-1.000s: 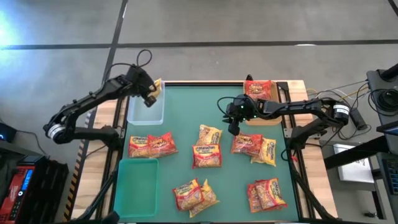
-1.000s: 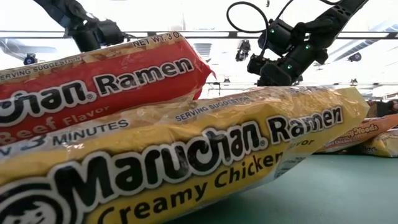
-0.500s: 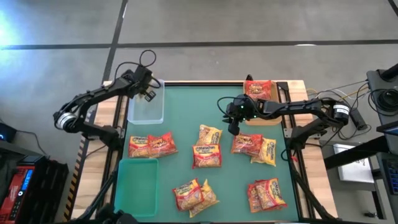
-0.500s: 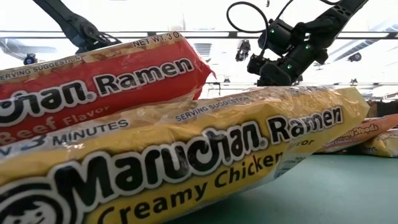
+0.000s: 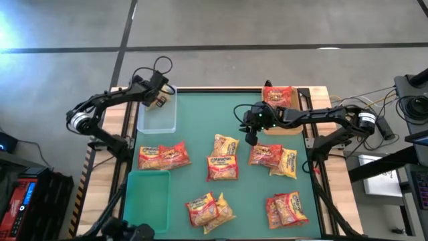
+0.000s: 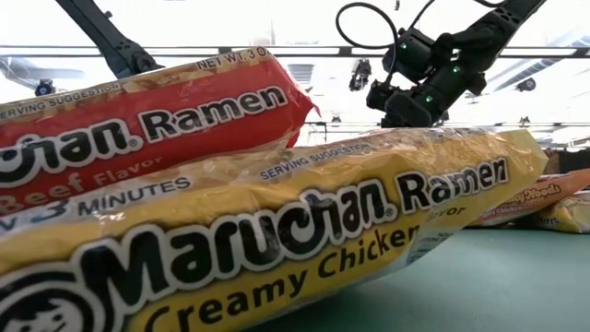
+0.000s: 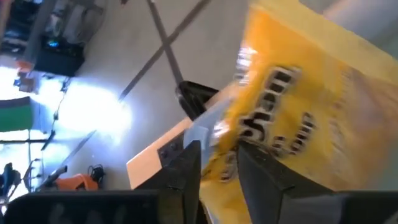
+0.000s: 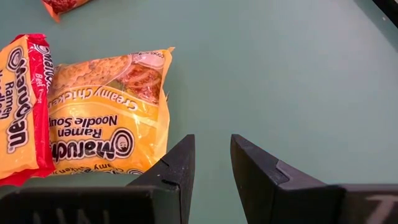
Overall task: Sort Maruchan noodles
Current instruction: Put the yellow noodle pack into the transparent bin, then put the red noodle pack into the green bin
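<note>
Right claw [image 5: 250, 137] hovers over green table [image 5: 200, 120].

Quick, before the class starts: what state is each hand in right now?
Left hand: cannot tell; yellow packet right against it.
Right hand: open, empty.

Loose noodle packets [image 5: 226, 159] lie scattered across the middle and right of the surface [image 5: 200, 114]. One tray [image 5: 158, 115] sits at the far left corner, another [image 5: 146, 193] nearer (same side), a third [image 5: 284, 110] far right holding a packet.
</note>
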